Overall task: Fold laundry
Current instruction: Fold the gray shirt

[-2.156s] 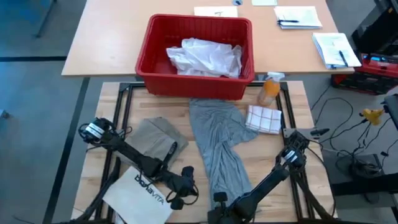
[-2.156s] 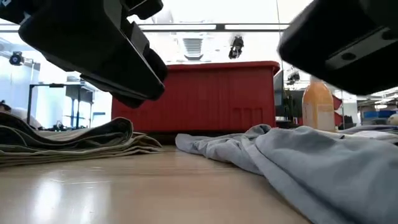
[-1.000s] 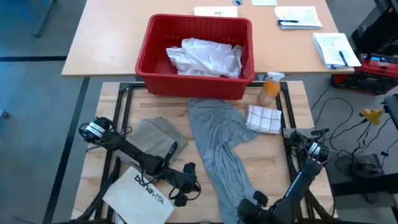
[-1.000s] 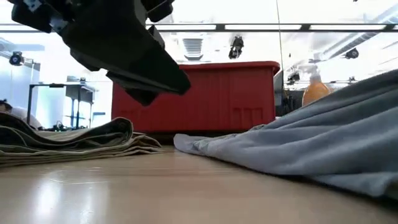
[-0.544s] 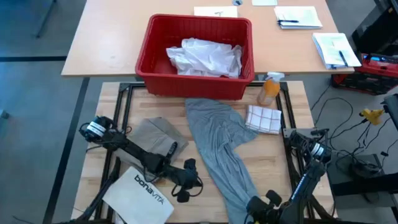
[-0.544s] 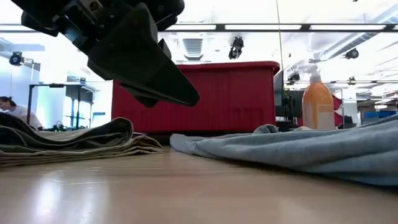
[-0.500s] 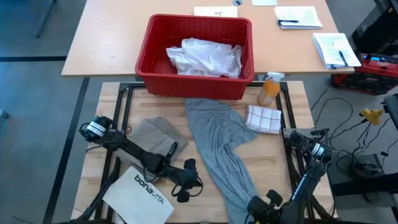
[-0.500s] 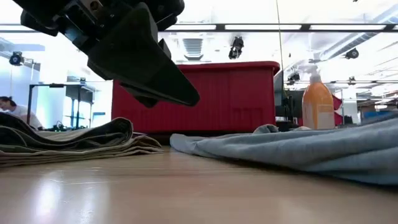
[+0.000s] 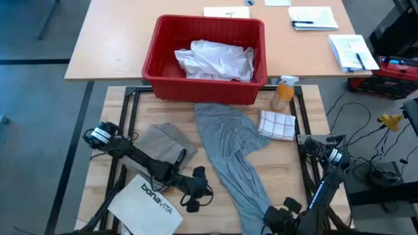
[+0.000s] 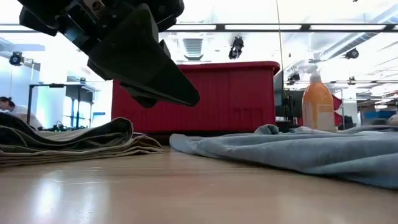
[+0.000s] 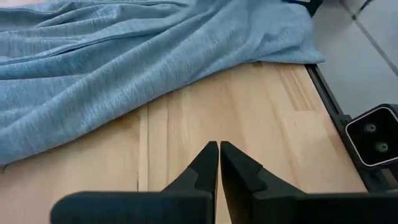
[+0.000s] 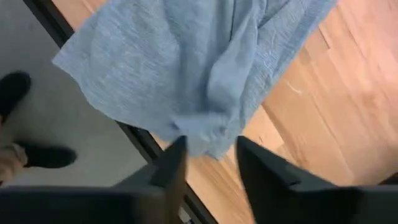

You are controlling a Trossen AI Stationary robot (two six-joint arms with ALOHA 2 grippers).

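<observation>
A grey T-shirt (image 9: 228,150) lies stretched from the red basket toward the table's near edge; its near end (image 12: 186,74) hangs over that edge. A folded khaki-tan piece (image 9: 163,147) lies to its left. A white shirt (image 9: 215,59) sits bunched in the basket. My left gripper (image 11: 219,149) is shut over bare wood, just left of the T-shirt. My right gripper (image 12: 208,152) is open at the near edge, one finger on either side of the T-shirt's hem corner (image 12: 202,140). I see no hold on the cloth.
The red basket (image 9: 157,52) stands at the far edge. An orange spray bottle (image 9: 283,94) and a checked cloth (image 9: 277,124) are at the far right. A white "bonavita" bag (image 9: 147,202) lies near left. A person's shoes (image 12: 37,155) show on the floor past the near edge.
My right gripper has gone toward the table's near right corner. The T-shirt's near end, held up off the table a few seconds ago, has come down and now hangs over the near edge. It has been drawn toward the near edge. The far end by the basket has shifted a little left.
</observation>
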